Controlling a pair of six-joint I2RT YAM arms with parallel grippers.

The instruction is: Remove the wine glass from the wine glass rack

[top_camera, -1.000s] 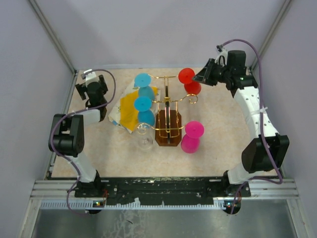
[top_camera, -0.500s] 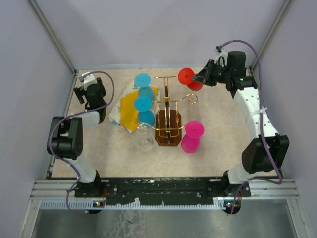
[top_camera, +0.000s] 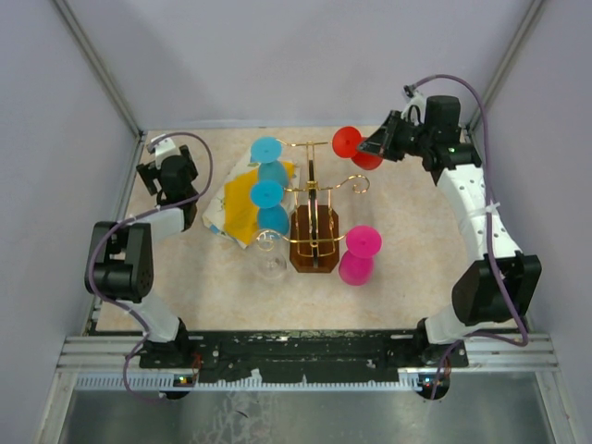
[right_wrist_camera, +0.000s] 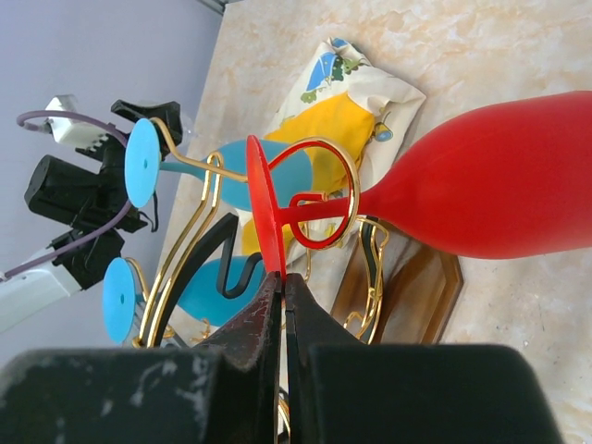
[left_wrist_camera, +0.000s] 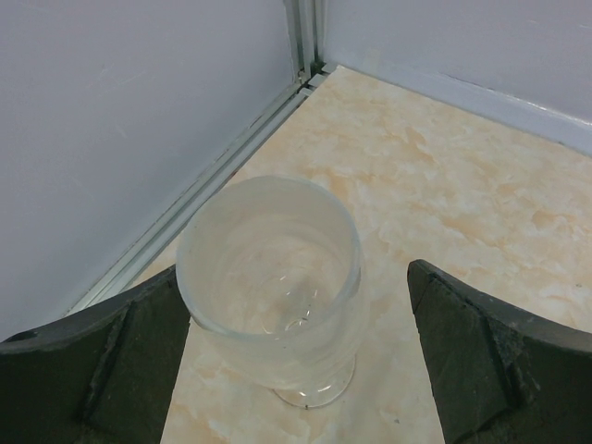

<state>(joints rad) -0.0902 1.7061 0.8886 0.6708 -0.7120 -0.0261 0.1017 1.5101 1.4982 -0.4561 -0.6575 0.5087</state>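
Note:
The wine glass rack (top_camera: 314,185) is gold wire on a dark octagonal wooden base (top_camera: 314,242). A red wine glass (top_camera: 364,159) hangs upside down at the rack's far right arm. In the right wrist view its stem (right_wrist_camera: 319,208) sits inside a gold scroll loop (right_wrist_camera: 350,180). My right gripper (top_camera: 377,144) is shut on the rim of the red foot disc (right_wrist_camera: 264,208), and it also shows in the right wrist view (right_wrist_camera: 282,277). My left gripper (top_camera: 166,176) is open at the far left. A clear glass (left_wrist_camera: 270,277) stands on the table between its fingers (left_wrist_camera: 120,351).
Two blue glasses (top_camera: 267,151) (top_camera: 267,193) hang on the rack's left side, over a yellow-and-white cloth (top_camera: 236,203). A pink glass (top_camera: 358,255) is at the rack's near right, and another clear glass (top_camera: 270,255) at its near left. Walls close the table's far corners.
My left gripper has shifted a little left toward the wall. My right gripper has closed in on the red glass's foot, and the red bowl has shifted slightly right.

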